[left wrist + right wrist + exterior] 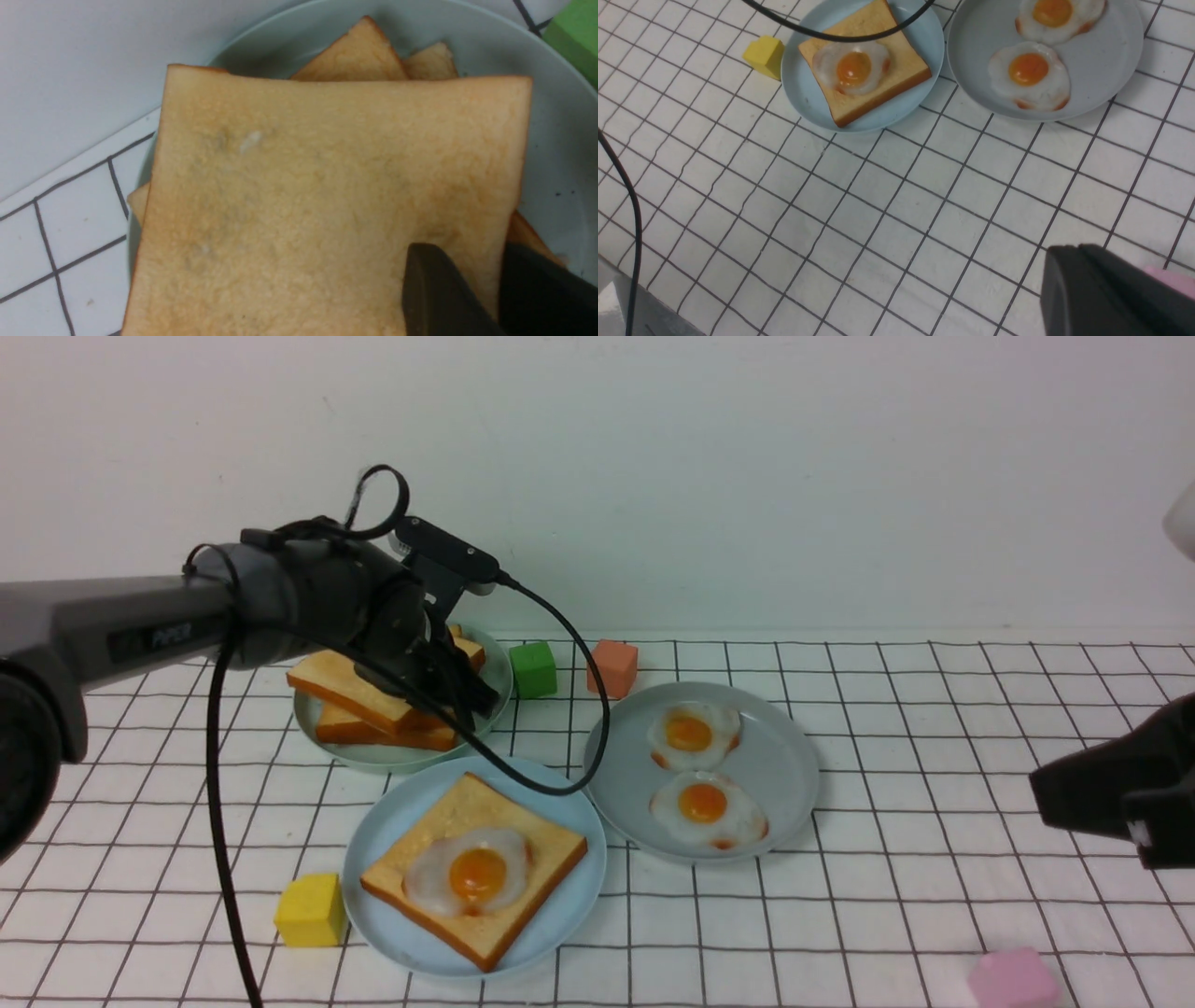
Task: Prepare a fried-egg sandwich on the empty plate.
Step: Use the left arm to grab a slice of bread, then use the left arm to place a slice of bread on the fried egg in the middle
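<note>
Sandwich point(509, 905) lacks only its lid, and that lid is at the far left. Over the green plate point(369, 758), the left gripper point(476, 698) has its jaws pinching one edge of the top slice point(327, 200). One finger point(437, 289) lies on the face and the other sits under the crust. The bite looks shallow, though the arm hides it from the front.

I would lift straight up until the slice clears the stack point(392, 733), keeping it level so a corner grip does not let it droop. Just right and nearer is the plate point(392, 812), holding the base slice point(551, 845) with the egg point(471, 873) on top. Turn the lid to match that slice's diamond set, lower it flat and let go only once it rests. The cable point(571, 775) sags over the plate's rim and could drag.

The grey plate point(789, 775) is not needed. At the far right, the right gripper point(1111, 798) holds its jaws almost closed.
</note>
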`<action>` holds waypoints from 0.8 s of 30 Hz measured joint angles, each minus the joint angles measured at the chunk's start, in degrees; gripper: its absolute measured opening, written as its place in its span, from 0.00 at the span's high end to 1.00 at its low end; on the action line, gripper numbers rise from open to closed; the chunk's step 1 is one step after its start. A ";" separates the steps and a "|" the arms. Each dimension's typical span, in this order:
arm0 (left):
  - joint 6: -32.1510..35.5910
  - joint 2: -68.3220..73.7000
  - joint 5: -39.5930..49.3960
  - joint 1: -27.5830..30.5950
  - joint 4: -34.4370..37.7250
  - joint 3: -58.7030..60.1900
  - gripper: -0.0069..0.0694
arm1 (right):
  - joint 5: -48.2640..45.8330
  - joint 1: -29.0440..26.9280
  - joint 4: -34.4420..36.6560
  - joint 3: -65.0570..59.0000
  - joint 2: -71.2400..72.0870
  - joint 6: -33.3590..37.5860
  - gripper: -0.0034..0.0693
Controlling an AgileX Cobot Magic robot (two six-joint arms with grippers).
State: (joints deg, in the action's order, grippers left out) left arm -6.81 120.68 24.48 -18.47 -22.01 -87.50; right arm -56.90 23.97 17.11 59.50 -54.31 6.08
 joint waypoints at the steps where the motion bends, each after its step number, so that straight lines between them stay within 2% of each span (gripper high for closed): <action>1: 0.18 0.00 0.14 -0.06 -0.06 0.00 0.79 | -0.32 0.00 0.00 0.00 0.00 0.00 0.90; 2: 0.18 0.00 0.11 -0.06 -0.07 0.00 0.80 | -0.38 0.00 0.05 0.00 0.00 0.00 0.90; 3: 0.38 -0.39 0.16 -0.06 -0.19 0.00 0.87 | -0.49 0.00 0.05 0.00 0.00 0.00 0.90; 4: 0.43 -0.94 0.56 -0.06 -0.09 0.00 0.89 | -0.49 0.00 0.05 0.00 0.00 0.00 0.90; 11: -0.45 -13.36 12.47 -3.22 2.12 0.18 0.89 | -0.74 0.00 0.05 0.00 1.55 0.00 0.89; 19: -6.69 -22.80 26.57 -16.21 5.32 7.28 0.89 | -1.25 0.00 0.05 0.00 3.23 0.00 0.88; 24: -9.46 -22.75 21.64 -22.79 4.33 15.73 0.89 | -1.59 0.00 0.05 0.00 4.79 0.00 0.87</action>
State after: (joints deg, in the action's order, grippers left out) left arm -16.27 97.92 46.12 -41.26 -17.68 -71.77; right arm -58.49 23.97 17.16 59.50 -49.52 6.08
